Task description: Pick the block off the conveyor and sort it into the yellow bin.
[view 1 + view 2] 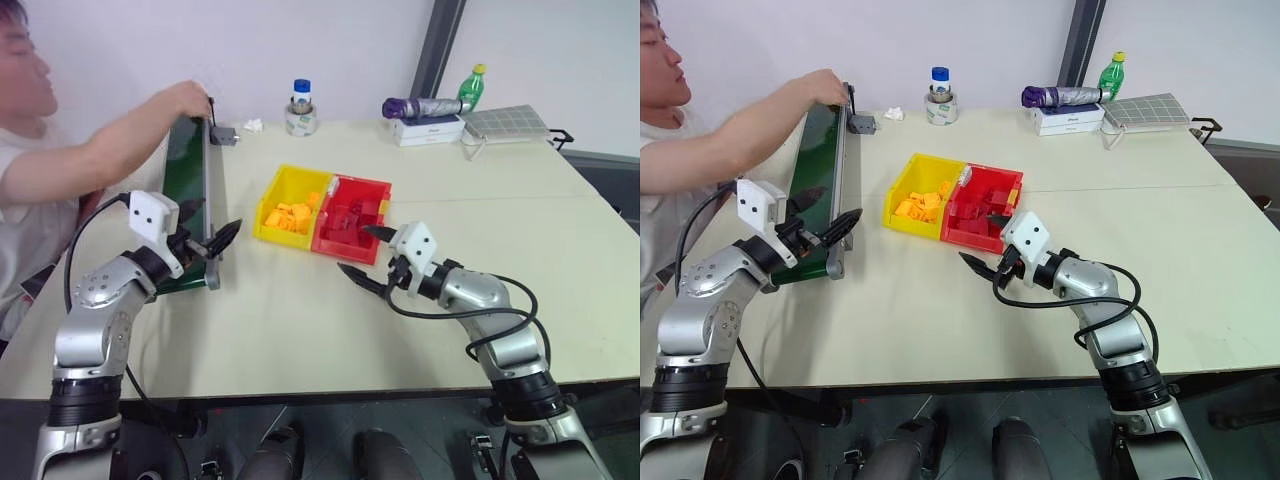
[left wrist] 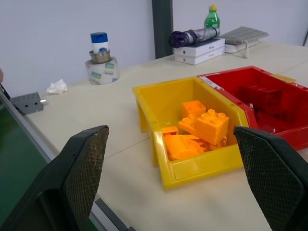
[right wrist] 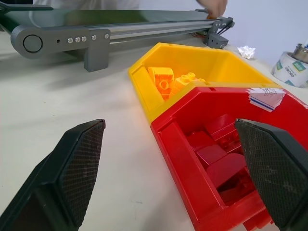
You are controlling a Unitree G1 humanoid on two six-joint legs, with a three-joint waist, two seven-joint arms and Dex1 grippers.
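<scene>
The conveyor (image 1: 188,170), a dark green belt in a grey frame, runs along the table's left side. The block is just visible under a person's fingers at the belt's far end. My left gripper (image 1: 207,224) hovers open and empty by the conveyor's near end, pointing toward the bins. The yellow bin (image 1: 283,188) sits mid-table and holds several orange-yellow pieces (image 2: 208,124). A red bin (image 1: 372,190) with dark red pieces is joined to its right side. My right gripper (image 1: 356,252) is open and empty just in front of the red bin's near edge.
A person sits at the left with a hand (image 1: 186,97) at the conveyor's far end. Along the back of the table stand a tape roll with a bottle (image 1: 301,112), white boxes with a folded umbrella (image 1: 427,122), a green bottle (image 1: 471,86) and a grid tray (image 1: 506,121).
</scene>
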